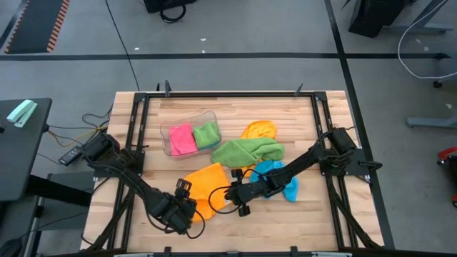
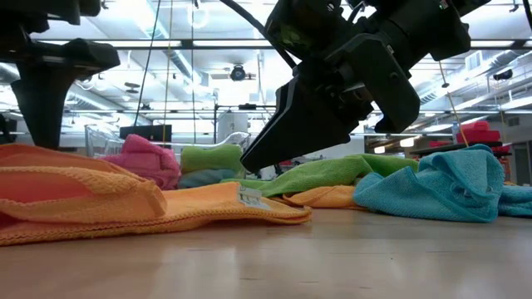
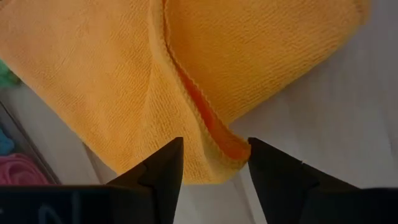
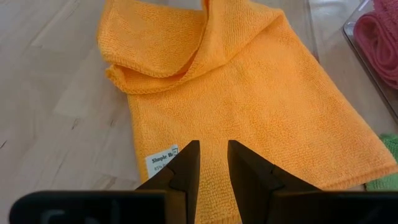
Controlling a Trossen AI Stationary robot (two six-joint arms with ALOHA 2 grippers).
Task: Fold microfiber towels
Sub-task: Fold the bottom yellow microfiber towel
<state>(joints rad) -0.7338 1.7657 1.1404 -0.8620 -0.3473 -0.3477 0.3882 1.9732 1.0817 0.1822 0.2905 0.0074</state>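
Note:
An orange towel [image 1: 208,180] lies on the table with its near left corner folded over [image 3: 217,134]. My left gripper [image 3: 214,158] points down at that corner, open, with one finger on each side of the fold. My right gripper [image 4: 213,155] points at the towel's right edge beside the white label [image 4: 163,158]. Its fingers stand a narrow gap apart. In the low view its tips [image 2: 248,164] look a little above the cloth. A green towel [image 1: 246,151], a sky blue towel [image 1: 280,178] and a second orange towel [image 1: 258,130] lie crumpled behind. My left gripper comes from above with its fingers on either side of the folded-over corner [image 3: 231,144] of the orange towel, which lies on the table. I cannot tell whether the fingers touch the cloth.
A clear plastic tub [image 1: 212,116] at the far left holds a folded pink towel [image 1: 182,139] and a green one [image 1: 207,133]. Bare wood shows along the table's near edge [image 1: 285,228] and at the far right.

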